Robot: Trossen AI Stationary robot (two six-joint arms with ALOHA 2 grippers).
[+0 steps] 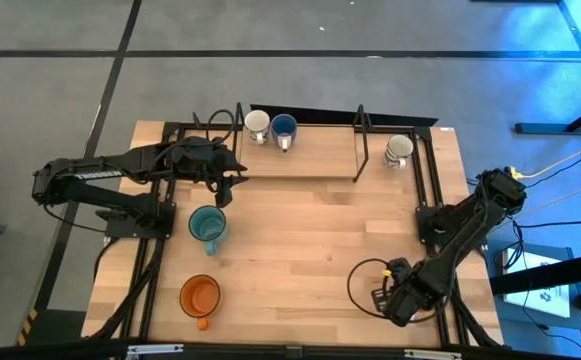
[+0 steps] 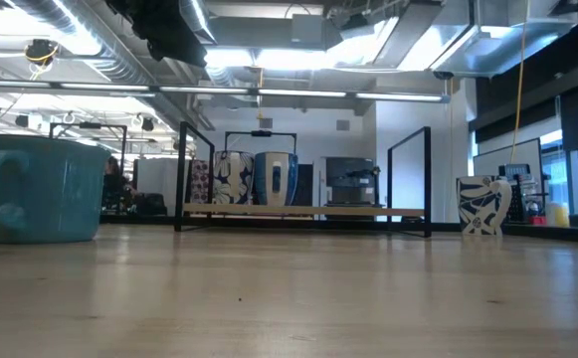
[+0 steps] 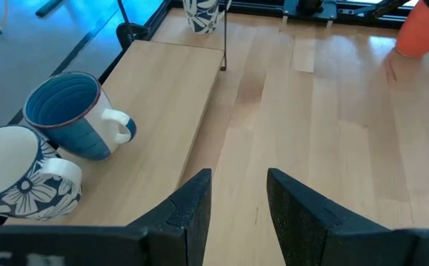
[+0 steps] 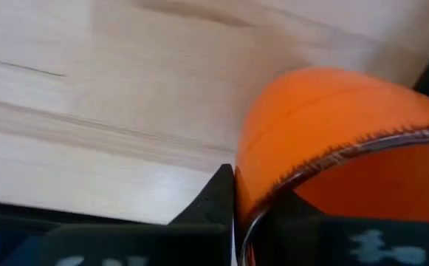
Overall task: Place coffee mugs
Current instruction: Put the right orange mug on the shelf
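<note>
My right gripper (image 1: 398, 298) is at the table's near right, pointing down, shut on an orange mug (image 4: 325, 148); the arm hides this mug in the high view. A second orange mug (image 1: 200, 296) stands near left, and a teal mug (image 1: 207, 227) beyond it. A white mug (image 1: 257, 125) and a blue mug (image 1: 284, 127) stand on the raised board (image 1: 310, 160) at the back. A patterned white mug (image 1: 398, 150) stands past the board's right end. My left gripper (image 3: 236, 203) hovers open near the board's left end, holding nothing. My right gripper grips the orange mug's wall at the rim (image 4: 273, 193), one finger (image 4: 215, 198) outside the mug and the other inside it. The fingers come from above, pointing down. Whether the mug's base is on the table cannot be seen.
Black frame rails (image 1: 427, 180) run along the table's left and right sides. Thin black uprights (image 1: 362, 145) stand at the raised board's ends. A black cable loop (image 1: 362, 285) lies beside my right gripper. Bare wood (image 1: 310, 240) fills the table's middle.
</note>
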